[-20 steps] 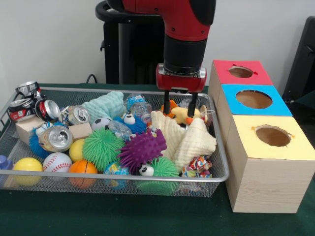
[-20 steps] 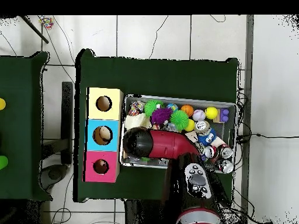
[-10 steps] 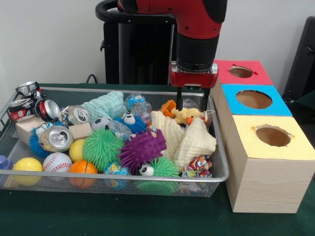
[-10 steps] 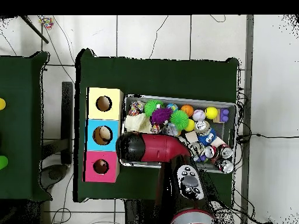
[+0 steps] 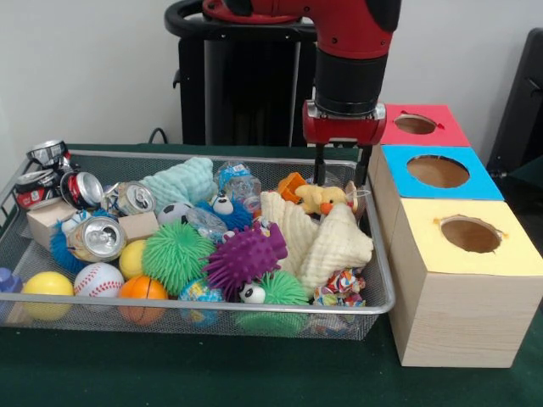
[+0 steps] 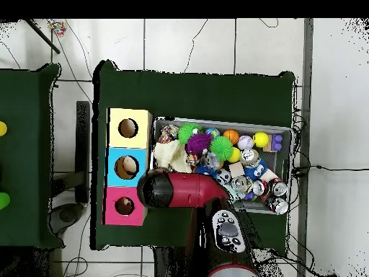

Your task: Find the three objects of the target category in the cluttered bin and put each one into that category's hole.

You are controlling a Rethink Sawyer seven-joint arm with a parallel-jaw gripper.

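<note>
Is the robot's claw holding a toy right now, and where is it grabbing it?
No. The gripper is open and empty, hanging just above the yellow plush duck in the wire mesh bin.

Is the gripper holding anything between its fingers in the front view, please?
No, the gripper hangs open and empty above the yellow duck toy at the bin's far right corner.

Hand [image 5: 341,176] hangs above duck toy [image 5: 322,198] in wire bin [image 5: 373,254], seemingly empty.
</note>
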